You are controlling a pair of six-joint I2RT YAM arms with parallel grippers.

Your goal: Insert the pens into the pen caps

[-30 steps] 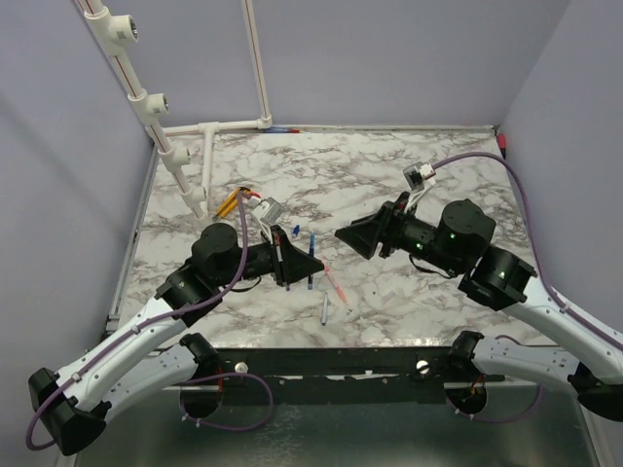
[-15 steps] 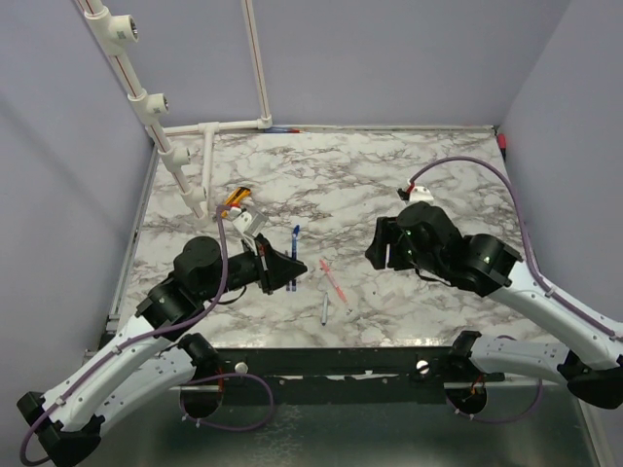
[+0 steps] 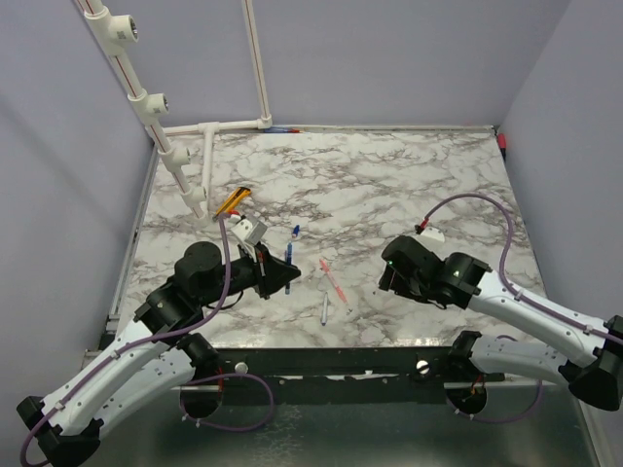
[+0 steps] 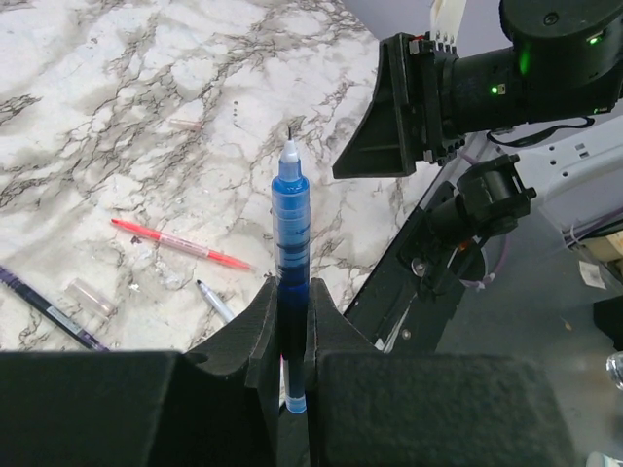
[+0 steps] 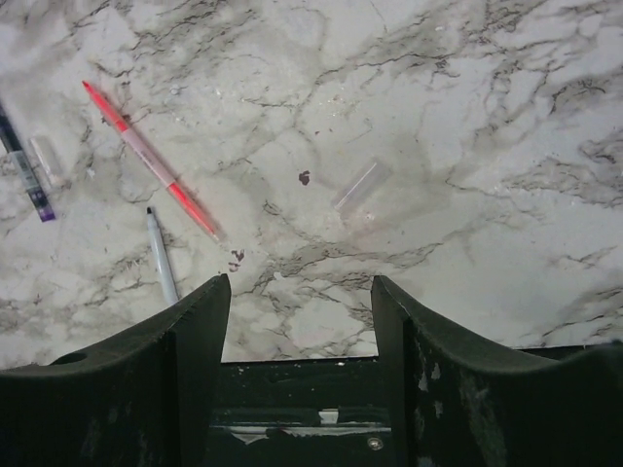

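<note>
Looking down from above, what is laid out on the marble surface (image 3: 409,185)?

A red-pink pen (image 3: 334,280) and a whitish pen (image 3: 324,309) are seen lying near the front edge, close together but not touching. A short blue cap (image 3: 294,232) is set farther back.

What is held by the left tool (image 4: 290,302)?

A blue pen (image 4: 290,209) is clamped between its closed fingers. The pen is raised off the surface, and its bare writing tip is pointed away from the wrist.

How is the right tool (image 5: 299,282) described?

It is spread open, and marble and the black front rail are seen between its fingers. It is hung low over the front part of the surface.

Which task items are seen from its wrist camera?

A clear cap (image 5: 360,185) is seen lying alone just ahead of the tool. A dark pen (image 5: 21,165) is seen at the left edge, with a second clear cap (image 5: 47,161) just beside it.
</note>
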